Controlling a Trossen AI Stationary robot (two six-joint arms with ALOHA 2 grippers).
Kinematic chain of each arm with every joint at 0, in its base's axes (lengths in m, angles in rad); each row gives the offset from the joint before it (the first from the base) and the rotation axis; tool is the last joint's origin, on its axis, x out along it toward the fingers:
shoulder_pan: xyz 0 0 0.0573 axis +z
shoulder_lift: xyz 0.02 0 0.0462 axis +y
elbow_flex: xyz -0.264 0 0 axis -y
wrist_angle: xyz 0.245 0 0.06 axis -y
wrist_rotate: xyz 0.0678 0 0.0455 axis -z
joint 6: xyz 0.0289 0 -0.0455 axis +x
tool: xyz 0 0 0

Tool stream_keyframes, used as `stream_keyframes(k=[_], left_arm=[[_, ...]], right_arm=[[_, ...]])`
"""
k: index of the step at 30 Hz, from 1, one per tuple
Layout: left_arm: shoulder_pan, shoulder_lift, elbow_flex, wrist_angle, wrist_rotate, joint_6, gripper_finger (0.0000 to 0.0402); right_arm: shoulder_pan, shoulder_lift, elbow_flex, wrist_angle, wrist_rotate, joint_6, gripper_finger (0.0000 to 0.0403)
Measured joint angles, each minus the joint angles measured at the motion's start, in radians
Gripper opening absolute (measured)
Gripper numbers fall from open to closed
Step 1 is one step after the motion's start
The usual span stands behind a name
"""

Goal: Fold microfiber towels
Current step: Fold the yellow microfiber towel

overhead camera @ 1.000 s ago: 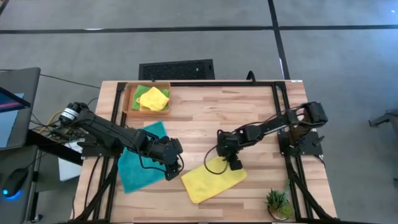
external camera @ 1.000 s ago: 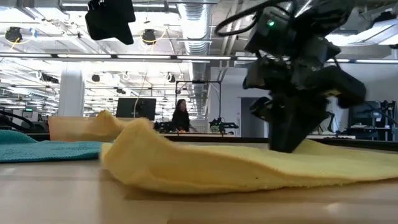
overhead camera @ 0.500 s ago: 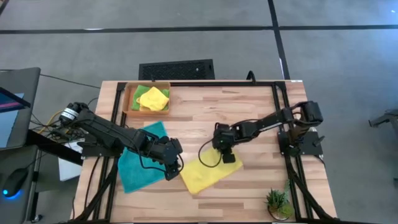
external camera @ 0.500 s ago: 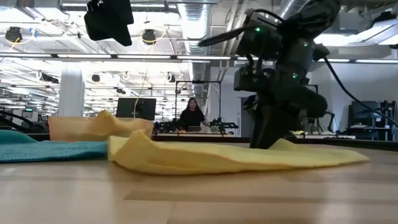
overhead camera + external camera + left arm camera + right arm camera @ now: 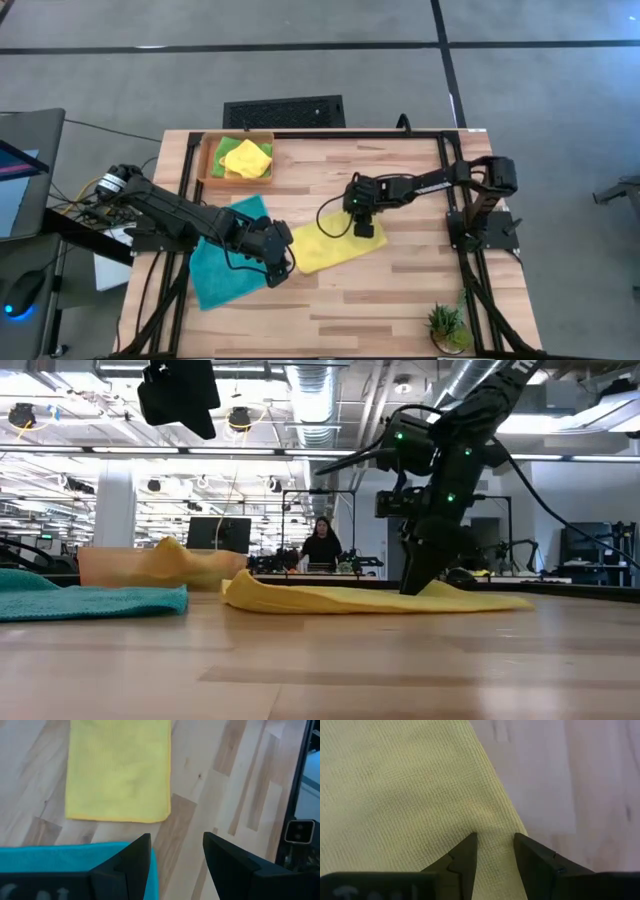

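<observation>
Item: towel-folding station, butcher-block table (image 5: 420, 290), four cloths. Listed near edge to far edge.

1. Potted plant (image 5: 447, 325), near right corner. Not part of the work.

2. Teal towel (image 5: 215, 270), near left, lying flat under the left arm. Judged not yet folded. Left gripper (image 5: 281, 262) hovers over its right edge, jaws spread and holding nothing.

3. Yellow towel (image 5: 325, 250), centre of the table, an elongated strip just beside the teal one. Its outline suggests one fold made; at least one more fold and stowing appear to remain. Right gripper (image 5: 364, 226) is planted on its far right corner, fingers (image 5: 465, 857) part-open and pressing on the cloth there.

4. Orange tray (image 5: 207, 160), far left corner, holding a crumpled second yellow towel (image 5: 247, 158) over a lime green towel (image 5: 224, 146). Neither looks folded.

Progress, as a judgement: early. One cloth under way, three not begun.

View notes:
- High view alone gives the full layout, the tray's contents and which arm is which.
- Low view shows the strip lying nearly flat with a raised hump at its left end, the right gripper (image 5: 425, 565) standing on it, and a person (image 5: 322, 545) seated in the room behind; the plant is out of its sight.
- Right wrist view alone shows the gap: weave of the yellow towel (image 5: 395, 795) between the fingertips at the hem.
- Left wrist view shows the strip's squared end (image 5: 120, 770) well clear of that arm's fingers (image 5: 130, 862), with teal cloth beneath them.
</observation>
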Motion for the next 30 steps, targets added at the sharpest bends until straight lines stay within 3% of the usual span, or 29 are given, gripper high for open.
stream_keyframes(k=[7, 17, 22, 30], left_arm=[[0.054, 0.000, 0.000, -0.014, -0.013, -0.137, 0.0174], [0.276, 0.000, -0.052, -0.034, 0.154, -0.187, 0.0174], [0.392, 0.001, -0.162, 0.084, 0.274, -0.191, 0.0174], [0.496, 0.001, -0.290, 0.244, 0.247, -0.153, 0.0174]], right_arm=[[-0.005, -0.125, -0.002, -0.075, -0.001, 0.004, 0.0154], [0.069, -0.417, -0.002, -0.171, -0.068, 0.029, 0.0154], [0.100, -0.539, -0.001, -0.171, -0.095, 0.028, 0.0154], [0.087, -0.663, 0.000, -0.208, -0.096, 0.026, 0.0154]])
